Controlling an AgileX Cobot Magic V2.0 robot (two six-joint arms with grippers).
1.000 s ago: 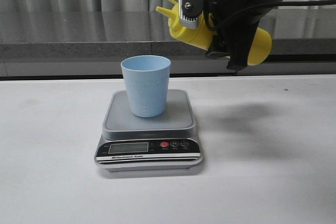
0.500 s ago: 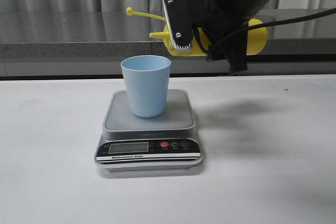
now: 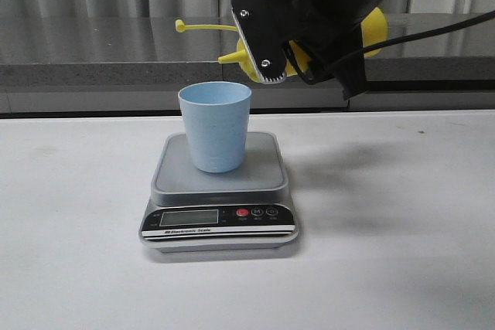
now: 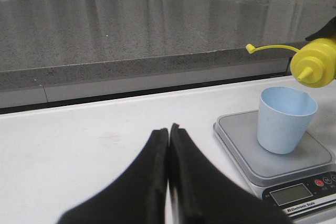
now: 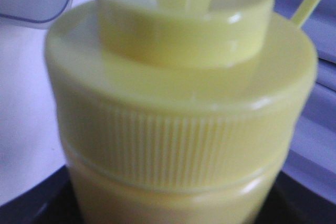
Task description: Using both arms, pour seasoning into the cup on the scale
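The light blue cup (image 3: 215, 127) stands upright on the silver-grey scale (image 3: 219, 191) in the middle of the white table. My right gripper (image 3: 285, 50) is shut on the yellow seasoning bottle (image 3: 241, 57) and holds it tipped about level. Its nozzle points left, just above and to the right of the cup's rim, and the tethered cap (image 3: 179, 26) sticks out further left. The bottle (image 5: 178, 103) fills the right wrist view. In the left wrist view my left gripper (image 4: 168, 132) is shut and empty over the table, left of the scale (image 4: 247, 145), the cup (image 4: 286, 119) and the bottle (image 4: 315, 66).
A grey stone ledge (image 3: 93, 56) runs along the back of the table, with curtains behind it. The black right arm (image 3: 348, 5) hangs over the table's back right. White table surface (image 3: 402, 253) lies bare on both sides of the scale.
The right gripper has rotated the bottle from nozzle tilted up-left to about level. Its nozzle has come down and moved left toward the cup's rim. Cup and scale have not moved.
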